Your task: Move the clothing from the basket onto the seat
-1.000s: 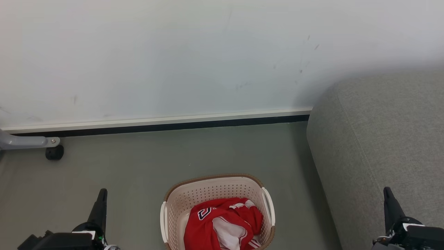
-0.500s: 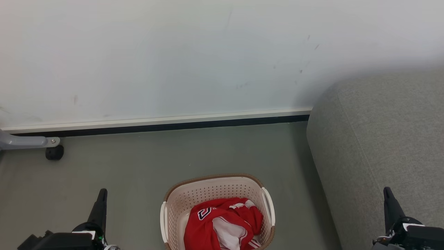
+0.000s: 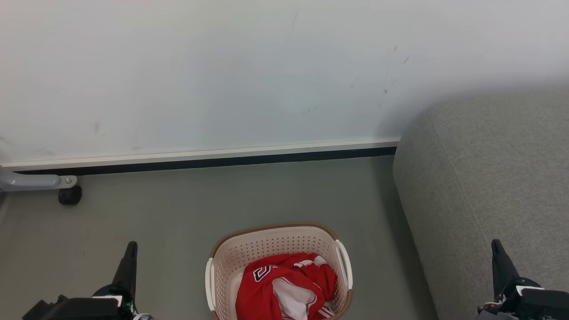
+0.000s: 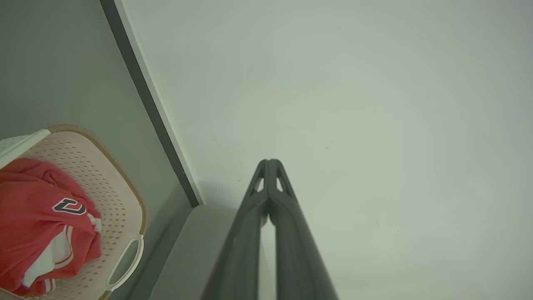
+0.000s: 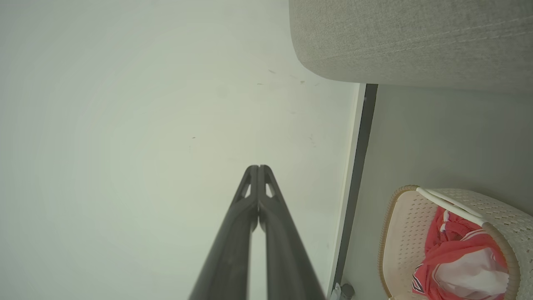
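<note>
At nine o'clock a grey leg (image 3: 31,182) ends in a black caster wheel (image 3: 70,195) on the grey-green floor (image 3: 178,204), just below the dark skirting (image 3: 200,162) of the pale wall (image 3: 222,66). Down at eight o'clock the left pincer (image 3: 131,249) points up toward the wall. Its two dark fingers are pressed together, holding nothing, well apart from the basket. The basket (image 3: 271,244) stands on the floor at six o'clock, cream with a brown rim and white side handles. The clothing (image 3: 284,284) lies crumpled inside it, red with white lining and navy lettering facing up. The seat (image 3: 489,178) takes up three to four o'clock, grey woven fabric with a rounded edge, near the basket but not touching it. At four o'clock the right pincer (image 3: 497,246) shows against the seat's fabric, its fingers likewise together and empty.
</note>
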Available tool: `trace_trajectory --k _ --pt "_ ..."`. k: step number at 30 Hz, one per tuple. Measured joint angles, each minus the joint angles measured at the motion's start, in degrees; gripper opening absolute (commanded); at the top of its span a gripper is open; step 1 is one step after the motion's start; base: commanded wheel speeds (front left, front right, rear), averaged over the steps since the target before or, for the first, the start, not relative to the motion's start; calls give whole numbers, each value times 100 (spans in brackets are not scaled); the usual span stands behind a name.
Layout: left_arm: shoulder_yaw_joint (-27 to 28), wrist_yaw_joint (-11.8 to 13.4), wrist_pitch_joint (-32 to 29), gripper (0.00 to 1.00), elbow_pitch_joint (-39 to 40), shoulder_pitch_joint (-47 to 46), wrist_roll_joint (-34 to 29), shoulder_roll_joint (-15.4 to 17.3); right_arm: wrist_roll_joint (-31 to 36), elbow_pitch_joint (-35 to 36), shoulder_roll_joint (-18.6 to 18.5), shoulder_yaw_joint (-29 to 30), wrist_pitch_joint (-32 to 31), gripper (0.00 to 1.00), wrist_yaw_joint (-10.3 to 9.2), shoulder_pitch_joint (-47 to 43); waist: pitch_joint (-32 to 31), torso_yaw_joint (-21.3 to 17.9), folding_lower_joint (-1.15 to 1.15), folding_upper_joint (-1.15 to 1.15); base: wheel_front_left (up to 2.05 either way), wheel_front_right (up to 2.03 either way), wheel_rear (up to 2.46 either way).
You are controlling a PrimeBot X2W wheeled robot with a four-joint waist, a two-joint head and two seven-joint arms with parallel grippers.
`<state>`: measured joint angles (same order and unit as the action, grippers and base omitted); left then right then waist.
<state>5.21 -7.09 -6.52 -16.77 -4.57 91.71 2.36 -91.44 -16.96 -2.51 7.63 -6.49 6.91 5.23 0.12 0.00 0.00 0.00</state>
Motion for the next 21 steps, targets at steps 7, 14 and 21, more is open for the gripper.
trace_trajectory --k 7,14,21 --pt "0 0 0 0 0 0 0 0 0 0 0 0 0 0 0 0 0 0 0 0 0 0 0" --pt "0 0 0 0 0 0 0 0 0 0 0 0 0 0 0 0 0 0 0 0 0 0 0" --pt "0 0 0 0 0 0 0 0 0 0 0 0 0 0 0 0 0 0 0 0 0 0 0"
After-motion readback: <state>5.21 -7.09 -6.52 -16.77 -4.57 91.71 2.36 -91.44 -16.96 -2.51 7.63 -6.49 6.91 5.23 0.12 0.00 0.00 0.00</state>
